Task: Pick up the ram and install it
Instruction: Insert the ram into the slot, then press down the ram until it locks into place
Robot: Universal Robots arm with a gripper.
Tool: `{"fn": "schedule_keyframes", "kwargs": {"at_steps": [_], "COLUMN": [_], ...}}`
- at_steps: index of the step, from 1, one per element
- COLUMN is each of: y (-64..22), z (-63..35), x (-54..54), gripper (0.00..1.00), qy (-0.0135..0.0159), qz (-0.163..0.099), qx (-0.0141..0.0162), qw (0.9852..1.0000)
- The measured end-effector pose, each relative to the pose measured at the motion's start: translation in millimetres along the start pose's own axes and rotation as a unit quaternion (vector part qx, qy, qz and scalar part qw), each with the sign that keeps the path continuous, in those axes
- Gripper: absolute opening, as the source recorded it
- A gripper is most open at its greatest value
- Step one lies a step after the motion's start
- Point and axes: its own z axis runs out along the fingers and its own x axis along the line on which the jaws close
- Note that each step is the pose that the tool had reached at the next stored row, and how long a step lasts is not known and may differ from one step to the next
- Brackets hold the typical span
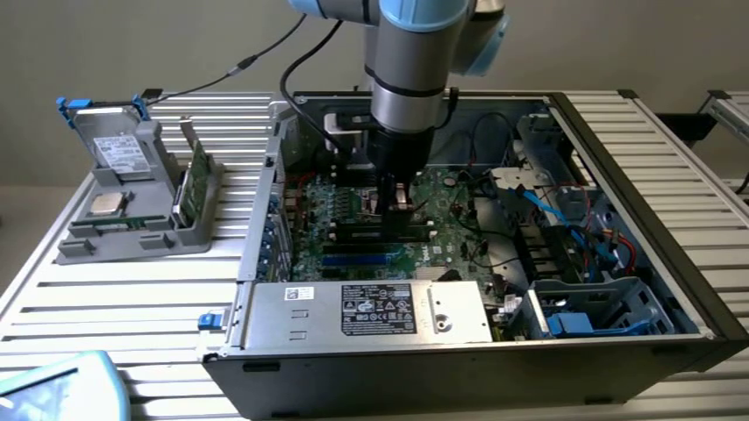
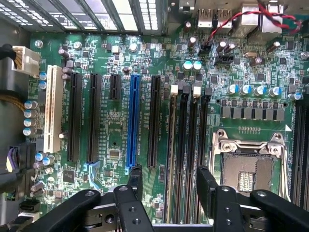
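Slatted metal bench [image 1: 140,289], open computer case [image 1: 655,184] at its middle: jaws spread wide over the memory slots, gripping nothing.
Near the bench's left edge stands a grey parts holder [image 1: 117,210]. Inside the case the arm [image 1: 410,88] points straight down over the motherboard [image 2: 116,130]. Between the fingertips [image 2: 135,179] a thin green edge, seemingly the ram [image 2: 170,154], stands in one black slot directly beneath the jaws, its long axis parallel to the blue slot [image 2: 133,121].

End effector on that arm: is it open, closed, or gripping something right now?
End effector: open, gripping nothing, fingers apart above the motherboard.
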Motion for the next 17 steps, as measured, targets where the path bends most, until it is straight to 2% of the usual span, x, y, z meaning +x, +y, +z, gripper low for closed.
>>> {"fn": "schedule_keyframes", "kwargs": {"at_steps": [4, 17], "y": [2.7, 2.9], "z": [-1.5, -1.8], "x": [-0.1, 0.0], "gripper": [0.58, 0.58], "qy": [-0.0002, 0.0000], "qz": [0.000, 0.000], "qx": [0.0001, 0.0000], "qw": [1.0000, 1.0000]}}
